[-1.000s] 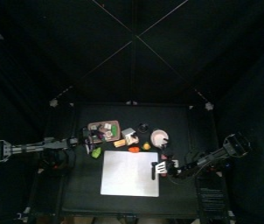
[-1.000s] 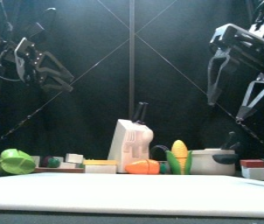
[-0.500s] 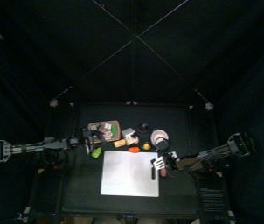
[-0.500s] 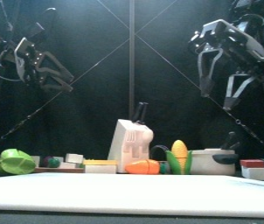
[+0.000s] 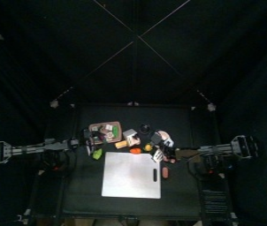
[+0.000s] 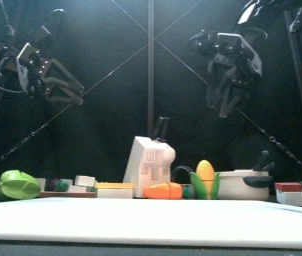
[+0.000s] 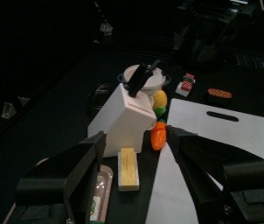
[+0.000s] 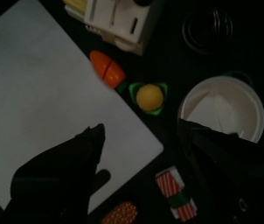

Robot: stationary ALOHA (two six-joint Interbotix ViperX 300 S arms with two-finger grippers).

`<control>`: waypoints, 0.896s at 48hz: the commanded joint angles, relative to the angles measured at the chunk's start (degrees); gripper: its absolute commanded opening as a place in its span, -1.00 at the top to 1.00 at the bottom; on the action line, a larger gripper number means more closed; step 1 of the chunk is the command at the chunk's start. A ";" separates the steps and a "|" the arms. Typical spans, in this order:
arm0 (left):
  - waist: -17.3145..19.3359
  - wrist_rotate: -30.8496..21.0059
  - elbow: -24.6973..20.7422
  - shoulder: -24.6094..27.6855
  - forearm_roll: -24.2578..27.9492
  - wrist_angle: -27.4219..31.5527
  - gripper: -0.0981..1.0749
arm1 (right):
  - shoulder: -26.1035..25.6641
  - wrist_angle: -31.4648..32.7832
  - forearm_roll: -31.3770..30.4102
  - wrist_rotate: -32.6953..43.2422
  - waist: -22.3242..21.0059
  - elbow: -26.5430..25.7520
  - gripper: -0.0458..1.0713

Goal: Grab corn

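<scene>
Standing upright between the carrot (image 6: 163, 190) and the white pot (image 6: 245, 184), the corn (image 6: 206, 178) looks light, stiff and smooth, best pinched across its middle by the wide-spread right gripper (image 6: 226, 92) above, while the left gripper (image 7: 146, 171) rests spread at far left.

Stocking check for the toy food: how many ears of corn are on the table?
1. The corn stands upright between the carrot and the white pot; more might hide behind the knife block.

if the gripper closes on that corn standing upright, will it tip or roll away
The corn stands on end, tall and narrow, so a sideways nudge would probably tip it. Its rounded body would likely roll once down. It looks like stiff toy plastic, perhaps slippery. The orange piece beside it may block one side.
</scene>
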 commanded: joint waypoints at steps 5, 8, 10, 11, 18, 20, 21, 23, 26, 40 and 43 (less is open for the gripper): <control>0.00 0.09 -0.53 0.09 -0.09 0.35 -0.73 | 1.14 -8.35 -1.67 -0.53 -3.78 1.14 -0.81; 0.00 0.09 -0.53 0.09 -0.09 0.53 -0.73 | 1.58 -10.37 -2.72 -0.44 -4.57 2.11 -0.81; 0.00 0.09 -0.62 0.09 -0.09 0.62 -0.73 | 1.85 -11.34 -3.43 -0.44 -5.01 2.81 -0.81; 0.00 0.09 -0.62 0.09 0.00 0.70 -0.73 | 2.02 -11.87 -3.78 -0.44 -5.19 3.16 -0.81; 0.00 0.09 -0.62 0.09 -0.09 0.79 -0.73 | 3.78 -15.03 -6.68 -0.44 -5.54 5.36 -0.81; 0.00 0.09 -0.62 0.09 0.00 0.79 -0.73 | 4.48 -15.64 -7.47 -0.44 -5.45 5.71 -0.81; 0.00 0.09 -0.62 0.09 0.00 0.79 -0.73 | 4.75 -15.82 -7.91 -0.44 -5.45 5.89 -0.81; 0.00 0.09 -0.62 0.09 -0.09 0.79 -0.73 | 5.36 -16.00 -8.61 -0.44 -5.54 6.06 -0.81; 0.00 0.09 -0.62 0.09 0.00 0.79 -0.73 | 6.24 -16.00 -9.23 -0.44 -5.54 6.06 -0.81; 0.00 0.09 -0.53 0.09 0.00 0.79 -0.73 | 10.02 -16.35 -9.49 -0.44 -5.54 5.89 -0.81; 0.00 0.09 -0.62 0.09 -0.09 0.79 -0.73 | 10.90 -16.35 -9.58 -0.44 -5.71 5.80 -0.81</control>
